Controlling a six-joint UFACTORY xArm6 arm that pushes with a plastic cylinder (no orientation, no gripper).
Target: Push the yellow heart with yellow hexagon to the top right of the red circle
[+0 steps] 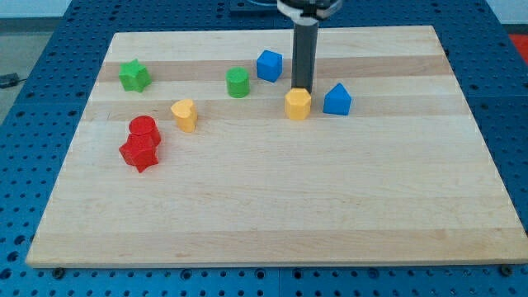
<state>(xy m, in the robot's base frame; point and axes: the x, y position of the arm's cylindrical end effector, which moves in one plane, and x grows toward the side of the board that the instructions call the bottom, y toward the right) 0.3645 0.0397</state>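
Observation:
The yellow hexagon (298, 105) sits right of the board's centre, in the upper half. My tip (302, 88) stands just behind it, at its top edge, touching or nearly so. The yellow heart (185, 115) lies well to the view's left of the hexagon. The red circle (143, 129) is to the lower left of the heart, with a red star (139, 153) pressed against its lower side.
A blue triangular block (337, 100) stands just right of the hexagon. A blue cube (269, 65) and a green cylinder (238, 82) lie to the upper left of my tip. A green star (134, 76) is at the upper left. The wooden board (330, 214) rests on a blue pegboard.

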